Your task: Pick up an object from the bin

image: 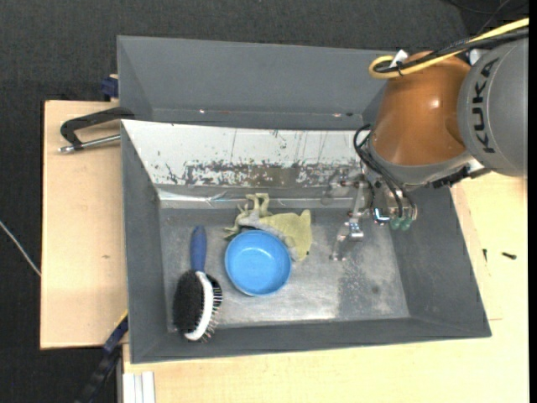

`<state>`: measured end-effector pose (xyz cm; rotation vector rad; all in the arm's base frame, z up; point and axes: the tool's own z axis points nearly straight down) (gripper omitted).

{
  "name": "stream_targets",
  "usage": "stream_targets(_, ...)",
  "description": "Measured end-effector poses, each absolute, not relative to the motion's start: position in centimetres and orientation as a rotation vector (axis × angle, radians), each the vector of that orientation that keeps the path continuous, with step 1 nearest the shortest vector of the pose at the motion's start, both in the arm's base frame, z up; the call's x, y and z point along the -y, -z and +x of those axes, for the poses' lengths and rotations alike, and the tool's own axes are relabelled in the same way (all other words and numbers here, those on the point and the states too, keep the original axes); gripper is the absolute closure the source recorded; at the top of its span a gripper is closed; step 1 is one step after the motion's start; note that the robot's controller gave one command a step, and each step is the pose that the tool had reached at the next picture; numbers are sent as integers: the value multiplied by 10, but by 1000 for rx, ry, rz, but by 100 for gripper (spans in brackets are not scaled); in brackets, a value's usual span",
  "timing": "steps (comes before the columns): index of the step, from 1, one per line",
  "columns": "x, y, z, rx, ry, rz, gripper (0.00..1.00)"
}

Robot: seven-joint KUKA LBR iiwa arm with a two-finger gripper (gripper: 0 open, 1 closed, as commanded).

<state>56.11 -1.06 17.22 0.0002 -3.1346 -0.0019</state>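
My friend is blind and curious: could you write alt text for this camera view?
A robot gripper hangs over bare floor in a grey bin, right of a blue bowl, a yellow-green toy animal and a black hairbrush.

A blue bowl (258, 263) touches a yellowish toy animal; a black hairbrush (196, 299) lies just left.

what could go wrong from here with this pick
The gripper hangs over bare bin floor right of the blue bowl, so descending here may grab nothing. The bowl looks round and smooth, so it may slip. The yellowish toy animal behind it could get dragged along.
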Motion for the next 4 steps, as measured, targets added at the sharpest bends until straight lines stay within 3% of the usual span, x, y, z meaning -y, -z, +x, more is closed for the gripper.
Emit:
stream_targets(1, -49, -72, 589, 3135, 1, 273, 0)
stream_targets(2, -48, -76, 592, 3150, 3, 269, 100)
stream_targets(3, -17, -75, 602, 3077, 6, 718, 100)
stream_targets(4, -10, -234, 590, 3017, -5, 926, 100)
